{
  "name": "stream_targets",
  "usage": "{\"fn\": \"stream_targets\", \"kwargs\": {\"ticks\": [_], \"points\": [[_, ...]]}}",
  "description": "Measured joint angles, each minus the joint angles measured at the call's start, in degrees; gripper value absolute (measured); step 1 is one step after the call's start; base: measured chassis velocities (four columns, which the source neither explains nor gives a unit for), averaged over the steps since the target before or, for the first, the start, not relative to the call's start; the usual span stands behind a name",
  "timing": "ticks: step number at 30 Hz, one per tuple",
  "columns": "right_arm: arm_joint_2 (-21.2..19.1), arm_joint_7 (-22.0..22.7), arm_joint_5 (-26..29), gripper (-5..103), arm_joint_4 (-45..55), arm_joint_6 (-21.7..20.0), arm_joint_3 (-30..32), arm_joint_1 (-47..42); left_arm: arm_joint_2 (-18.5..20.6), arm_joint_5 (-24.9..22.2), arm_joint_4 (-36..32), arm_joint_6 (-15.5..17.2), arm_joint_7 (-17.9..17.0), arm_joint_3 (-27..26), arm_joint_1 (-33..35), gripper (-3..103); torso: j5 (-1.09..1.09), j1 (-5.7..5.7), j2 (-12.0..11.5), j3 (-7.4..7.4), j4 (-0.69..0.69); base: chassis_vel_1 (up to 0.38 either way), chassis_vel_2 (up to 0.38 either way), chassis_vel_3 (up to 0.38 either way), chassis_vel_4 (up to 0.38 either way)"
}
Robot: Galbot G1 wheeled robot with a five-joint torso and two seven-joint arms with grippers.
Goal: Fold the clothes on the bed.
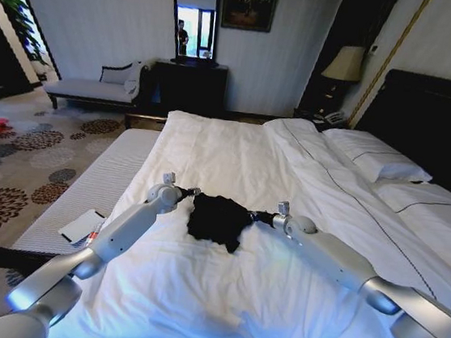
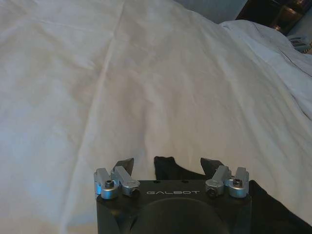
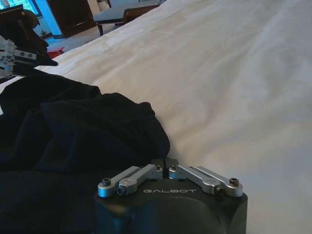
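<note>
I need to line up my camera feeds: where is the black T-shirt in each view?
Head view: black T-shirt mid-bed, between the left gripper and right gripper.
Left wrist view: T-shirt pokes up between the open fingers.
Right wrist view: T-shirt bunched beside the shut gripper.
Shared landmark: white duvet.

A hotel-style bedroom was shown. A large bed [image 1: 219, 299] with a white duvet, white pillows [image 1: 373, 157] and a tall dark headboard [image 1: 435, 119] was set on the right. A shaded lamp [image 1: 345, 64] was placed beside the headboard. A dark dresser [image 1: 188, 85] topped by a mirror [image 1: 194, 20], a framed painting [image 1: 248, 2], a pale chaise bench [image 1: 96, 85] and floral patterned carpet [image 1: 12, 185] were seen beyond.
</note>
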Motion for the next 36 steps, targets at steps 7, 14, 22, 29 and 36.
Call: {"fn": "stream_targets", "kwargs": {"ticks": [7, 14, 22, 29, 36], "points": [[0.01, -0.06, 0.12, 1, 0.14, 0.08, 0.05, -0.03, -1.94, -0.11, 1.8, -0.01, -0.55, 0.08, -0.03, 62, 0.0, 0.0, 0.0, 0.0, 0.02, 0.0, 0.0, 0.0, 0.0], [0.2, 0.05, 0.32, 1, 1.04, 0.08, 0.12, -0.71, -3.49, 0.85, 3.15, 0.13, -1.98, -0.04, 0.21, 35, -0.01, 0.0, 0.0, 0.0, 0.01, 0.0, 0.0, 0.0, 0.0], [0.62, 0.27, 0.3, 1, 1.11, 0.1, 0.14, -0.84, -2.84, 0.27, 3.07, 0.02, -2.41, -0.3, 0.52, 8, -0.01, 0.0, 0.0, 0.0, 0.02, 0.0, 0.0, 0.0, 0.0], [0.65, 0.64, 0.45, 1, 1.13, 0.53, 0.59, -0.75, -0.76, -0.96, 0.4, -0.2, -2.29, -0.54, 0.98, 1, -0.01, 0.0, 0.0, 0.0, 0.02, 0.0, 0.0, 0.0, 0.0], [0.48, 2.38, 1.45, 1, 3.07, 1.15, 3.53, -2.02, 1.18, -1.35, -3.41, -0.17, -1.93, -0.61, 1.35, 1, 0.0, 0.01, 0.0, 0.0, 0.02, 0.0, 0.0, 0.0, 0.0]]}}
